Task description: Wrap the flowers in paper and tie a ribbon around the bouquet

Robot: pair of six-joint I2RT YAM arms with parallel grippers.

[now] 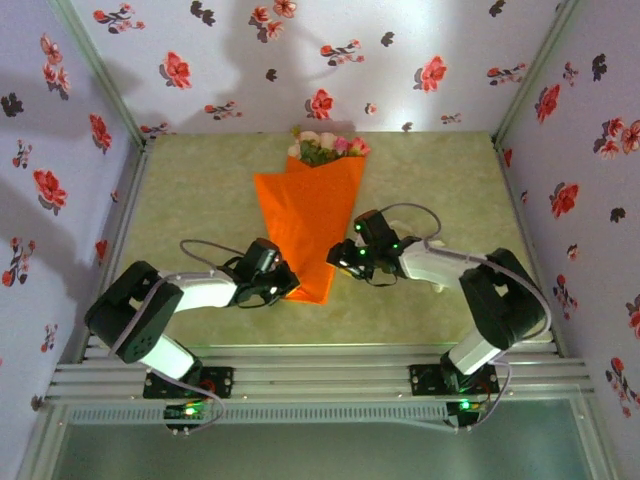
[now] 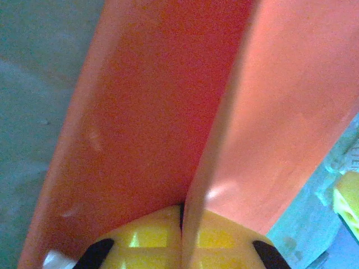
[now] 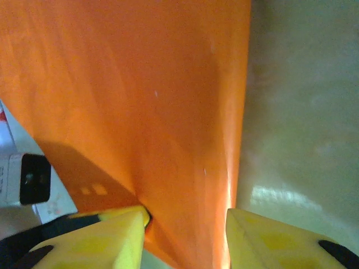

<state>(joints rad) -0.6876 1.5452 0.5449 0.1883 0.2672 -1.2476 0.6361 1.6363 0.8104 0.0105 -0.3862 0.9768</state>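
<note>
1. We list one bouquet (image 1: 308, 225): an orange cone lying flat on the table (image 1: 200, 200) at centre, wide mouth toward 12 o'clock, narrow tip toward 6 o'clock
2. Contents of the cone: flowers (image 1: 325, 148), pink and cream blooms with green leaves, showing at the mouth; the stems are hidden inside the paper (image 2: 157, 112)
3. The left gripper (image 1: 283, 283) sits at 7 o'clock of the cone, by the tip; its fingers (image 2: 140, 241) are pressed together with a flap of paper pinched in the seam between them. We judge this grip pins the overlap so the wrap cannot spring open
4. The right gripper (image 1: 342, 256) sits at 4 o'clock of the cone, on its right edge; its fingers (image 3: 112, 238) stand apart, straddling that edge, the paper running between them and, as far as we can tell, not clamped. We judge it is placed to take the opposite side and draw the cone tighter
5. No ribbon is tied round the cone; we judge the wrapping nearly done and the tying not yet begun
6. Risk noted: the paper looks thin and glossy, so we expect it may slip or crease at the pinch
</note>
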